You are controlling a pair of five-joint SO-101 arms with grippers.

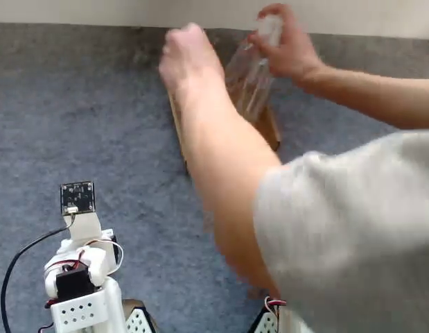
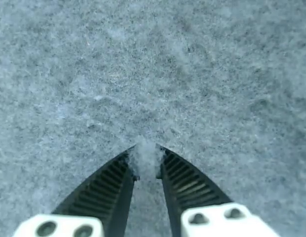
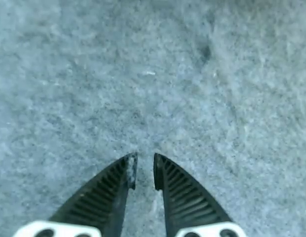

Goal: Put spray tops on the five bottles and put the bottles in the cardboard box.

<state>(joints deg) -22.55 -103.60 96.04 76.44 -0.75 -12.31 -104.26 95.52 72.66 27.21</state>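
Note:
A person's hand (image 1: 287, 45) holds a clear bottle (image 1: 250, 76) tilted over the cardboard box (image 1: 271, 126) at the back of the table. The person's other hand (image 1: 186, 55) and forearm stretch across the box and hide most of it. My left gripper (image 2: 147, 165) points down at bare grey felt, shut, with nothing between its fingers. My right gripper (image 3: 145, 170) hangs over the felt in the same way, but slightly open and empty. The left arm (image 1: 82, 277) stands at the front left, far from the box.
Grey felt (image 1: 96, 118) covers the table. The person's sleeve (image 1: 353, 236) and forearm take up the right half of the high view and cover the right arm except for a bit of its base (image 1: 272, 320).

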